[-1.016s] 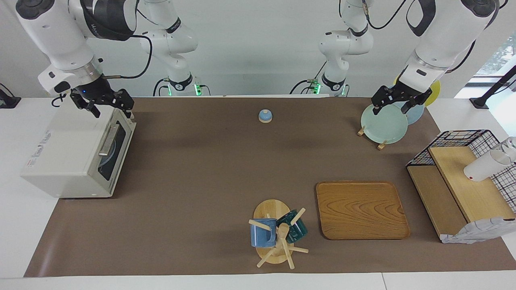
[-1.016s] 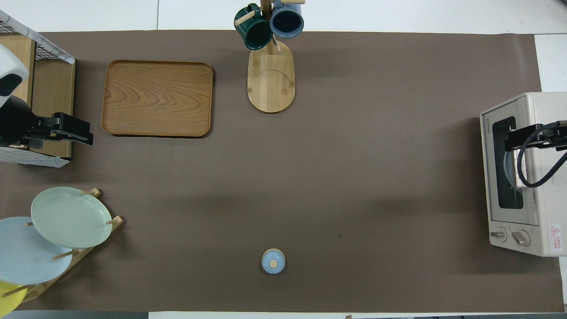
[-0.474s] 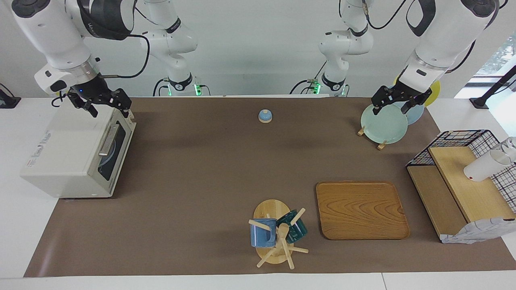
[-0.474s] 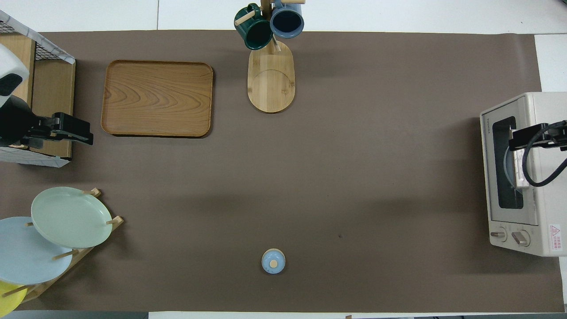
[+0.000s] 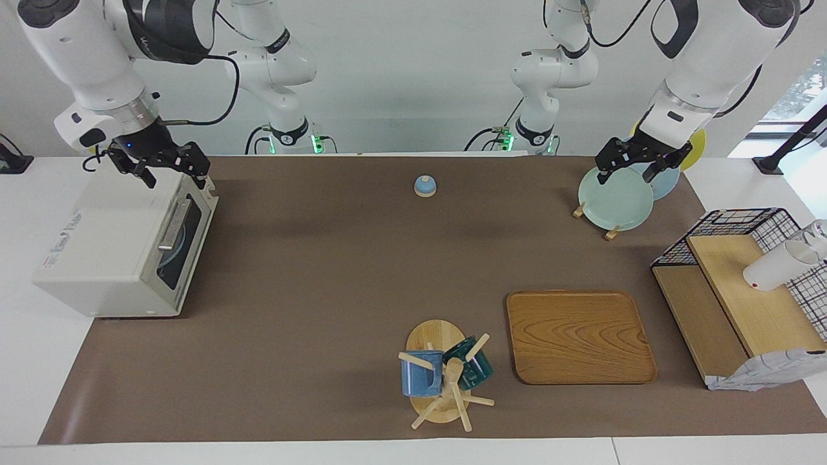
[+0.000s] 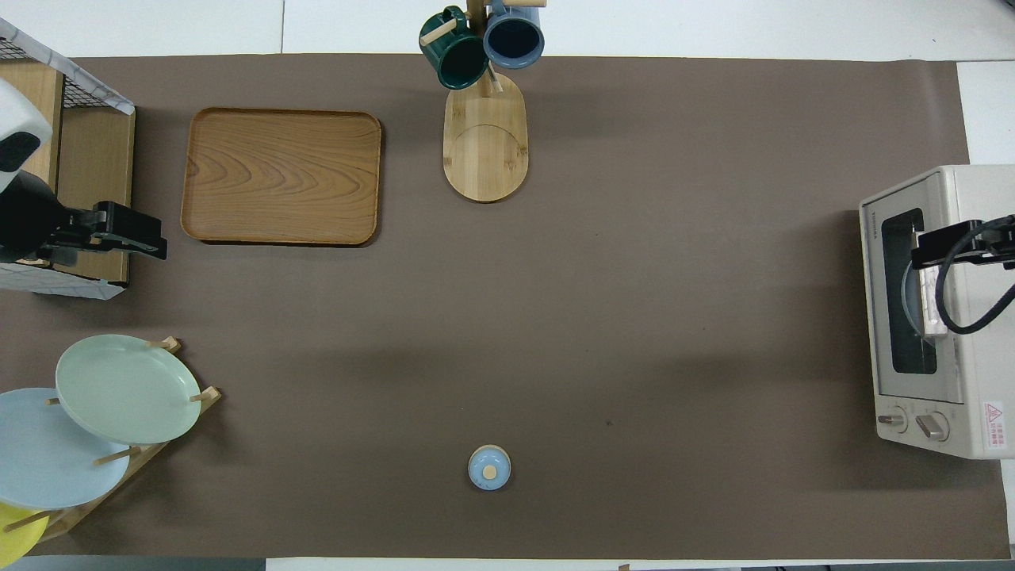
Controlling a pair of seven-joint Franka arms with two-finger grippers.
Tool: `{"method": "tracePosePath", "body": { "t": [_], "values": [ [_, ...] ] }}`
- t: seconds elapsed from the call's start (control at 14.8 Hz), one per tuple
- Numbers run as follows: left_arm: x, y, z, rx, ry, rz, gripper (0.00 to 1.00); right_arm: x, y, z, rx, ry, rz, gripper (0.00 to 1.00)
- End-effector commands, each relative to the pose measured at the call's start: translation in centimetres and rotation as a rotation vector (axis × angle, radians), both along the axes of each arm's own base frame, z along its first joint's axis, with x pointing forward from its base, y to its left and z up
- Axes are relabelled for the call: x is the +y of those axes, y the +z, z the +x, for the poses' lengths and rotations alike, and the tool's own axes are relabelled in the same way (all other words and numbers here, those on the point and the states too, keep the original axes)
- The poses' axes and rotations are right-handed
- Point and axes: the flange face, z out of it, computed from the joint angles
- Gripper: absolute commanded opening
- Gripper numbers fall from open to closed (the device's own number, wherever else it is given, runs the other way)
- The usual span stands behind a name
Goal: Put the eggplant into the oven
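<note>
The off-white oven (image 5: 110, 245) stands at the right arm's end of the table, its dark glass door (image 5: 177, 248) shut; it also shows in the overhead view (image 6: 983, 373). A pale blue round shape shows through the glass. The eggplant is not in view. My right gripper (image 5: 176, 175) hangs open and empty over the oven's top front edge, above the handle (image 5: 173, 225); it also shows in the overhead view (image 6: 920, 252). My left gripper (image 5: 627, 175) is open and empty near the wire basket, and shows in the overhead view (image 6: 155, 242).
A plate rack with a green plate (image 5: 614, 197) stands at the left arm's end. Farther from the robots are a wire basket with wooden shelves (image 5: 743, 290), a wooden tray (image 5: 580, 336) and a mug tree (image 5: 446, 374). A small blue bell (image 5: 425, 186) sits near the robots.
My right gripper has drawn back a little from the oven's front edge. The left arm has not moved. The oven door stays shut.
</note>
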Motion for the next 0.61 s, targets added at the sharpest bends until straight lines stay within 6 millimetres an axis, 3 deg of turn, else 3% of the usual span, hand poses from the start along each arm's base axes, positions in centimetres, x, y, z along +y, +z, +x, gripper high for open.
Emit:
{"method": "tracePosePath", "body": {
  "t": [0.0,0.54],
  "values": [
    [0.0,0.1,-0.2,0.008,0.010,-0.004,1.00,0.2,0.1,-0.1,-0.011,0.024,0.020,1.00],
    [0.0,0.2,-0.2,0.005,0.010,-0.004,1.00,1.4,0.3,0.0,-0.008,0.045,0.019,1.00]
  ]
}}
